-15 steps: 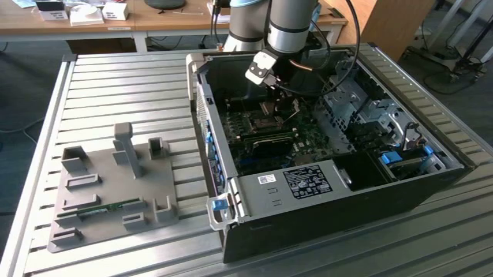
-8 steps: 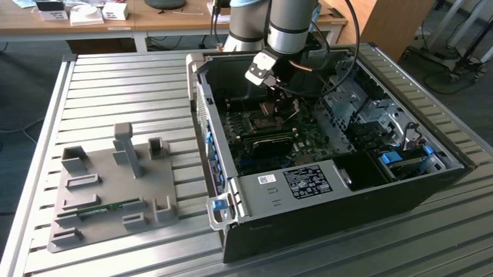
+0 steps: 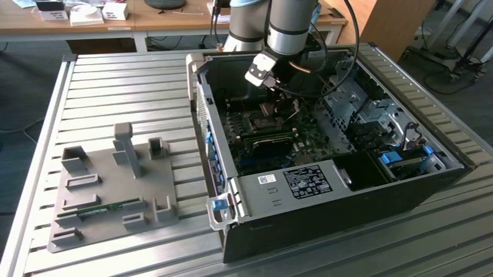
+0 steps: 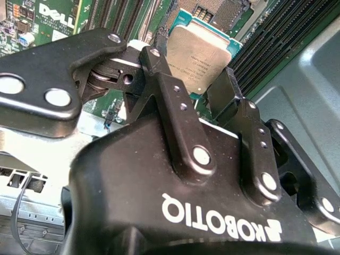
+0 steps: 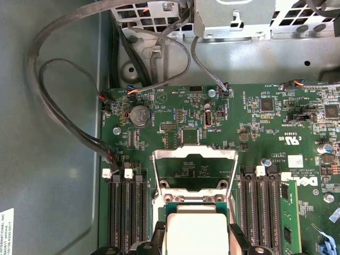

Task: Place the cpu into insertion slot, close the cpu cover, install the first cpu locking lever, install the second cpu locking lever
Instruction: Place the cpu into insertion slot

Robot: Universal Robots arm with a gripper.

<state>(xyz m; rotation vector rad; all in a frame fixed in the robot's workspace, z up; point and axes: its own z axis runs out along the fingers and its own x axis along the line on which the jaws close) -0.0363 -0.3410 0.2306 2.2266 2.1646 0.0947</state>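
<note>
Gripper [image 4: 194, 74] is partly closed, w/ its two black fingers [image 4: 159, 69] pinching the cpu [image 4: 199, 53] by opposite edges, so the silver top stays clear and the chip hangs flat, roughly parallel to the motherboard [image 5: 249, 122]. That edge grip looks chosen to keep the pads off the chip's underside and let it drop square into the socket. The cpu sits right between the fingertips, not yet seated: in the second wrist view the insertion slot [image 4: 220, 10] is bare and just beyond the chip's far edge, so the chip seems a bit short of it and above it. The cpu cover [image 5: 194, 155] is swung back open, green board showing thru its window, which leaves the slot free. Black memory slots [image 5: 126, 212] flank the socket on both sides. In the exterior view the arm [image 3: 291, 29] reaches down into the open computer case [image 3: 324, 231] from approx 12 o'clock; a grey fixture plate [image 3: 108, 190] lies on the slatted table [image 3: 115, 86] at approx 8 o'clock from the case, well apart.
</note>
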